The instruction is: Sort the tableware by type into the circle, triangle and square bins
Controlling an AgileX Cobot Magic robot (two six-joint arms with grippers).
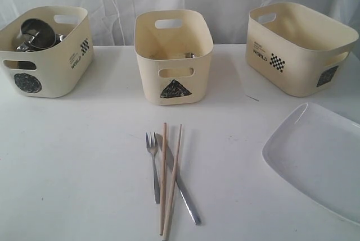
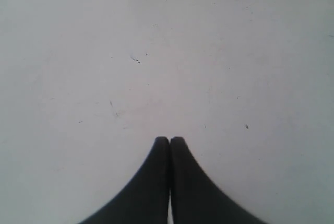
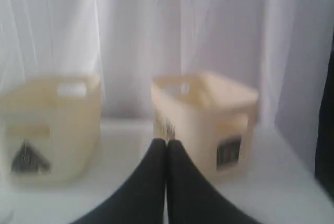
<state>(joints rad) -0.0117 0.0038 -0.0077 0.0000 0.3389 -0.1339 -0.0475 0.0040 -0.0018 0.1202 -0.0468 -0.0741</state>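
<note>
Jaws together; "WORLD" print on circle bin [image 1: 56,75]

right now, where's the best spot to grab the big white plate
The plate lies flat and looks too wide to span, so probably pinch its raised rim on the side facing the fork, right gripper coming down from above.

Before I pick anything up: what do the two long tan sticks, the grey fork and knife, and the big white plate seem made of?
Two long tan chopsticks: likely wood, matte, uniform light brown.
Grey fork and knife: metal, probably steel, shiny with bright glints.
Large white rounded-rectangle plate: glossy, ceramic or melamine; the look leaves it open.
</note>
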